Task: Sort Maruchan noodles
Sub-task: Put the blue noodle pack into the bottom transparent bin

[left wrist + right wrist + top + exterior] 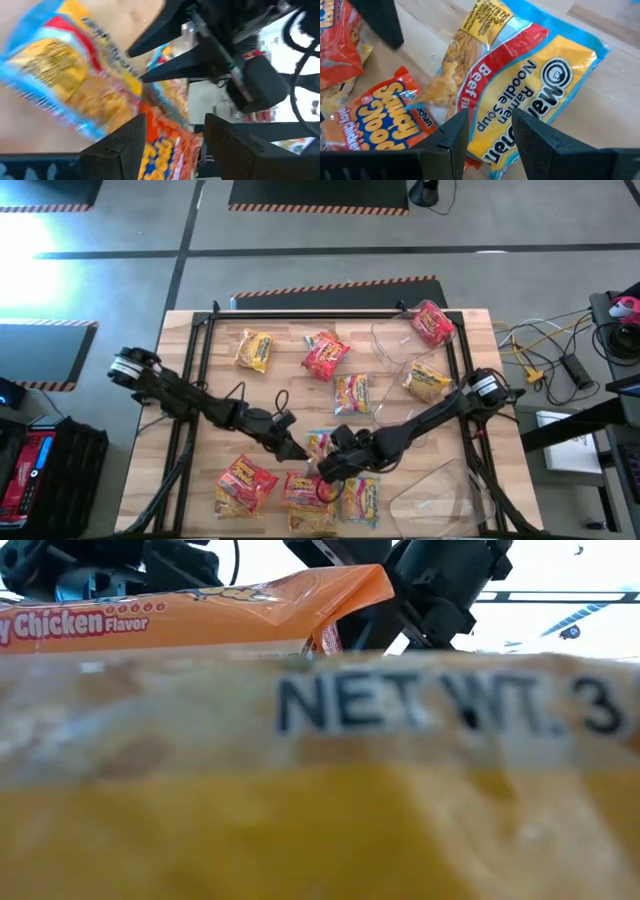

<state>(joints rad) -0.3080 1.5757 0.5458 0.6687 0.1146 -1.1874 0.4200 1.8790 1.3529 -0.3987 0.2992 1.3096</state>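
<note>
Several Maruchan noodle packets lie flat on the wooden table [200, 410]. A light blue and yellow beef packet [320, 442] [530, 85] lies near the middle front. My right gripper [322, 468] [490, 115] hangs open just above that packet's near end. Whether it touches the packet I cannot tell. My left gripper [298, 450] [175, 120] stands open, low, at the packet's left side, pointing across the table at the right gripper. An orange chicken packet [165, 150] shows beyond the gap between its fingers.
Red and orange packets [243, 483] [310, 490] crowd the front edge. Yellow [253, 350] and red [325, 355] packets lie farther back. Clear tubs stand at the far right [395, 340], one with a red packet [432, 323], and the near right [440, 495]. A yellow packet [320, 800] blocks the low view.
</note>
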